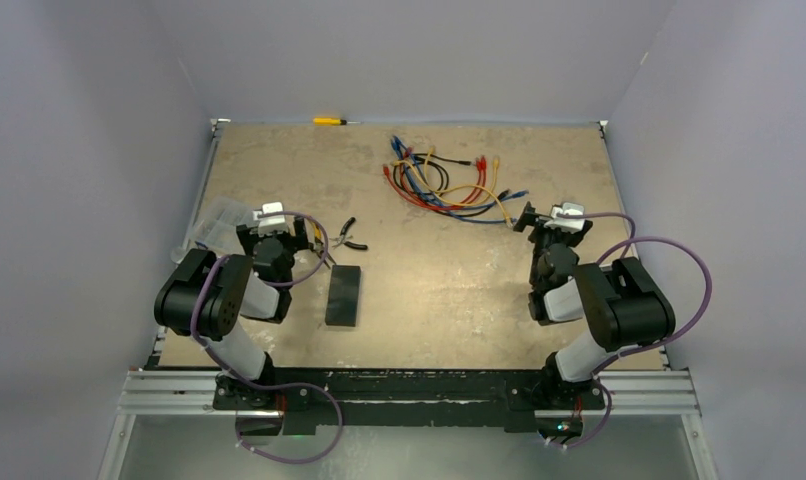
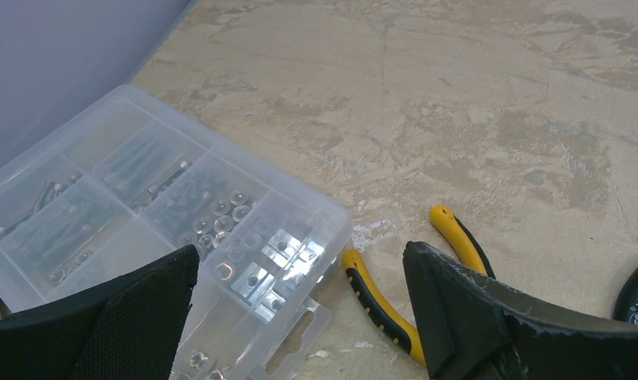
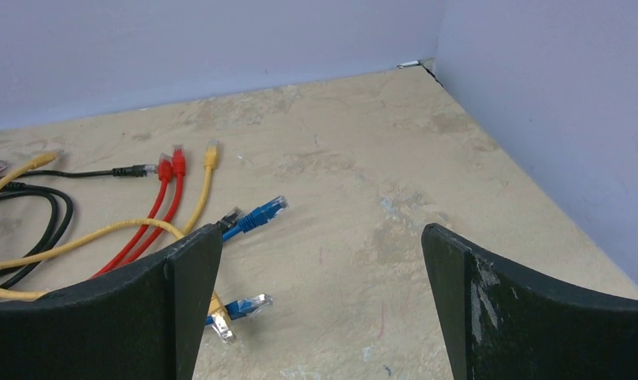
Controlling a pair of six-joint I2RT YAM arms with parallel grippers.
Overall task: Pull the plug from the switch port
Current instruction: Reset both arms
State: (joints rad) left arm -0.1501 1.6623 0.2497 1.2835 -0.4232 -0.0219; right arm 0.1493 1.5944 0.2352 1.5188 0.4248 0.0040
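The switch [image 1: 343,295] is a flat black box lying on the table between the two arms, nearer the left one. No cable runs to it in the top view; the plug and the port are out of view. My left gripper [image 1: 275,228] [image 2: 301,249] hovers open to the switch's back left, over the edge of a clear box, holding nothing. My right gripper [image 1: 554,222] [image 3: 322,229] is open and empty above bare table at the right.
A clear compartment box [image 2: 165,206] of metal parts sits by the left wall. Yellow-handled pliers [image 2: 379,301] lie beside it. Loose network cables [image 1: 444,180] [image 3: 142,214] are piled at the back centre. A yellow screwdriver [image 1: 329,121] lies against the back wall.
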